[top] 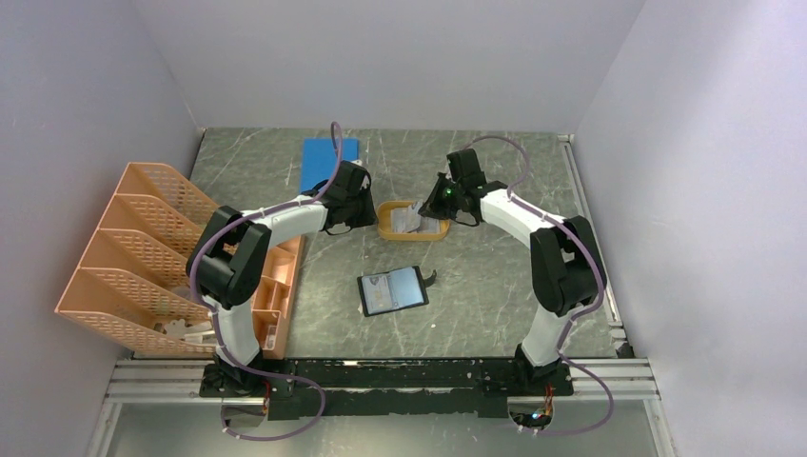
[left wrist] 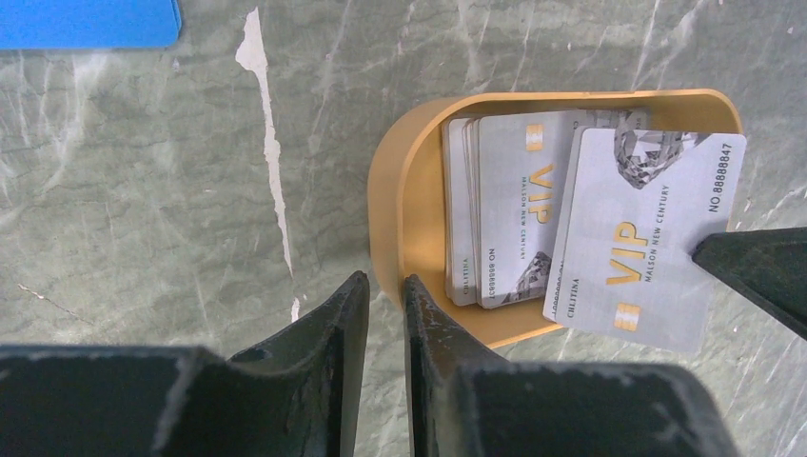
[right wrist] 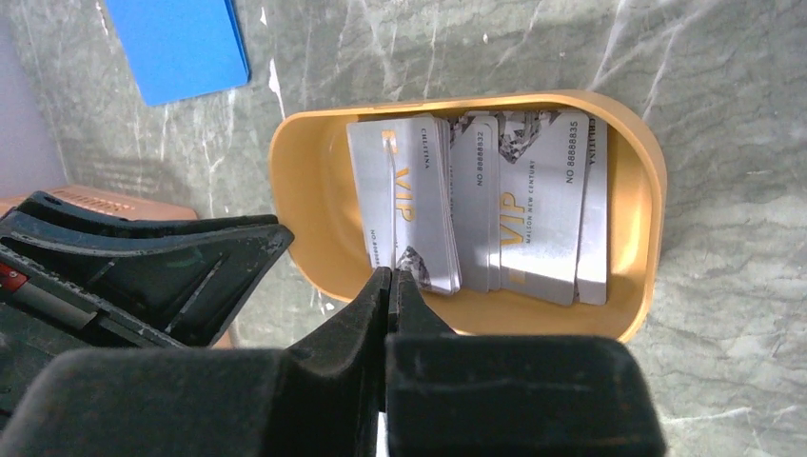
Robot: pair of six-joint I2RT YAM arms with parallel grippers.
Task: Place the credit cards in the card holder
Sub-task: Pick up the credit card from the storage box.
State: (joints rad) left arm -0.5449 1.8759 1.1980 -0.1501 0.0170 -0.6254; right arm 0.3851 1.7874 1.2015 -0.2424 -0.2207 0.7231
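Grey-green marbled table (top: 495, 286), pale veins and scratches. Blue sheet (top: 329, 162) flat at the far edge, left of centre. Orange oval tray (top: 383, 224) mid-table. Black card holder (top: 392, 290) lies open, nearer than the tray and apart from it, with its snap tab sticking out right. Orange mesh file rack (top: 133, 257) along the left edge, with a low compartment tray (top: 281, 286) just beside it.

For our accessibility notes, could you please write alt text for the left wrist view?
A grey VIP credit card tilts out over the rim of an orange tray, pinched at its edge by the right fingers; more cards lie stacked inside. The left fingers hover slightly parted beside it, empty.
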